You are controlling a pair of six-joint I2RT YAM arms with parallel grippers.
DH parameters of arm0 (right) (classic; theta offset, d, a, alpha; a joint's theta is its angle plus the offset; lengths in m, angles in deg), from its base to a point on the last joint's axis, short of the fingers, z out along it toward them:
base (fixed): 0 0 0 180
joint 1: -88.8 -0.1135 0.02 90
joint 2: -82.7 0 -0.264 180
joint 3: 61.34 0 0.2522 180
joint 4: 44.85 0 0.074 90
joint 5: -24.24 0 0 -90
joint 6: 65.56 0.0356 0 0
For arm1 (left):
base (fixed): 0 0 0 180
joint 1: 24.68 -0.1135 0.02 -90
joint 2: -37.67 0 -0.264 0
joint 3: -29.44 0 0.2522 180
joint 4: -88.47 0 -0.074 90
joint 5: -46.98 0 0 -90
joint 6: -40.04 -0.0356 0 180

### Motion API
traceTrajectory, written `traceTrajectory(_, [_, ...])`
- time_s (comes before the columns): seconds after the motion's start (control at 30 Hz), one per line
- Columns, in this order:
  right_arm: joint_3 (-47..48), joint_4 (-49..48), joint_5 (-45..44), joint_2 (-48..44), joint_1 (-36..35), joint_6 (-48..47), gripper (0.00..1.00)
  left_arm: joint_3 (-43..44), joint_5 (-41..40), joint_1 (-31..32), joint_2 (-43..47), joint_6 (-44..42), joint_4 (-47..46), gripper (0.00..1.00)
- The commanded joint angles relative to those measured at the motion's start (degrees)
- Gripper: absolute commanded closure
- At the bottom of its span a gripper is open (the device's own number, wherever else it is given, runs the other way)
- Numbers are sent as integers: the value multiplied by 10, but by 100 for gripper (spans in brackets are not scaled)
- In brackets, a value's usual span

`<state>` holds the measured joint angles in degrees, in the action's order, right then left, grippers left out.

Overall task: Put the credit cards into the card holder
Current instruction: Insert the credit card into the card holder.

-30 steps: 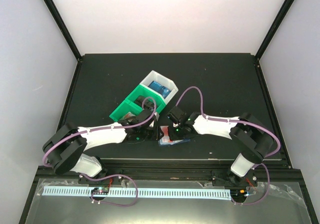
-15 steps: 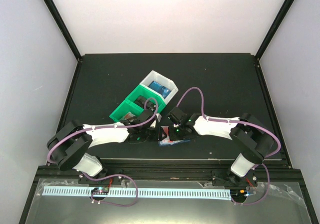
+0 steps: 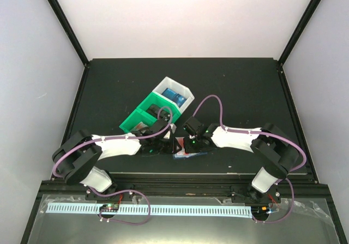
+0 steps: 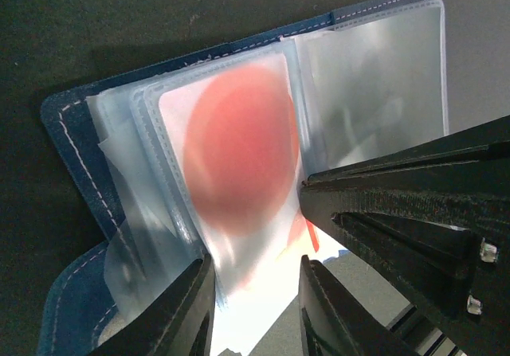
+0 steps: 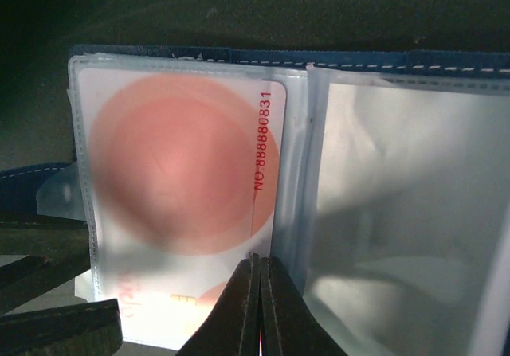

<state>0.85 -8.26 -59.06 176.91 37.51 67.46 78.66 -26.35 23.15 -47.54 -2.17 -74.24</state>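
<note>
The dark blue card holder (image 3: 191,154) lies open on the table under both grippers, clear sleeves up; it also shows in the left wrist view (image 4: 68,133) and the right wrist view (image 5: 446,60). A red-and-white credit card (image 4: 239,141) sits in the left-hand sleeve, its near end sticking out (image 5: 175,173). My left gripper (image 3: 173,143) is open, jaws either side of the card's near end (image 4: 255,264). My right gripper (image 3: 184,144) is shut, its tips (image 5: 259,259) on the card's right edge beside the fold. I cannot tell whether they pinch the sleeve.
A green bin (image 3: 143,117) and a white bin (image 3: 163,83) stand just behind the grippers; blue cards (image 3: 174,95) lie in the white one. The table's front edge (image 3: 218,173) is close below the holder.
My left gripper has edged slightly closer to the right one over the holder. The holder and the card have stayed in place.
</note>
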Motion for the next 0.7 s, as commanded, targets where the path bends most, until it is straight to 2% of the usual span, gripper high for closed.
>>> traceTrajectory(0.0, [-21,8,-28,16,-2,8,96,-2,26,-1,1,0,-36,70])
traceTrajectory(0.17, [-24,2,-27,12,-1,10,96,-8,57,-2,3,7,-63,73])
traceTrajectory(0.33, [-26,0,-26,12,-1,13,96,-19,103,-6,4,54,-100,77])
traceTrajectory(0.67, [-29,-4,-24,12,-1,16,96,-25,111,-12,23,81,-112,83])
